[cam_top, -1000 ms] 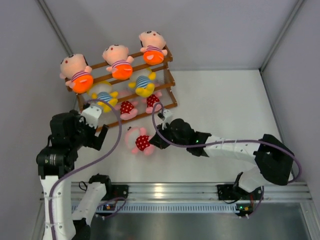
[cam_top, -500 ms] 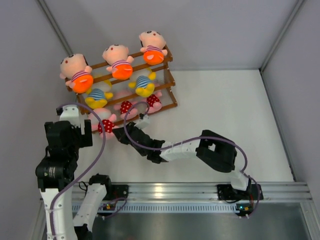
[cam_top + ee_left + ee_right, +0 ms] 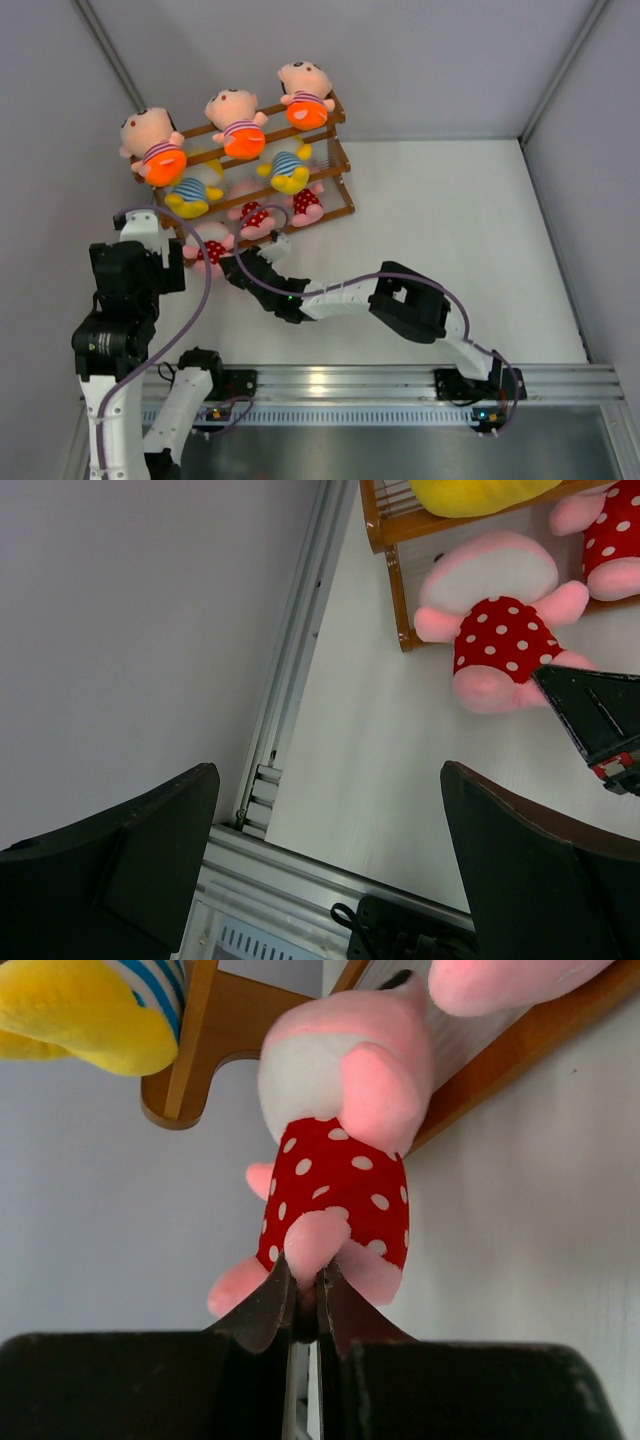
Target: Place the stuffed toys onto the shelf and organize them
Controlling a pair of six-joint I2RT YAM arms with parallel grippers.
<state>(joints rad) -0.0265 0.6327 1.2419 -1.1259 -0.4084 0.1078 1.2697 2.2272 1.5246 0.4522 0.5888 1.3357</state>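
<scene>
Since pink doll (image 3: 338,1175) is soft, light, squashy, right gripper (image 3: 303,1275) pinches its foot, fingers nearly closed; torso likely gives surer hold. Left gripper (image 3: 328,775) gapes wide, empty.

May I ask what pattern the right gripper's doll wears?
The doll wears red with white dots; right wrist view best.

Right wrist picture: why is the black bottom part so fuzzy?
Right wrist view: the right gripper sits close to the lens, so its black body is out of focus, while the pink doll is sharp. Left wrist view: the left gripper blurs likewise.
</scene>
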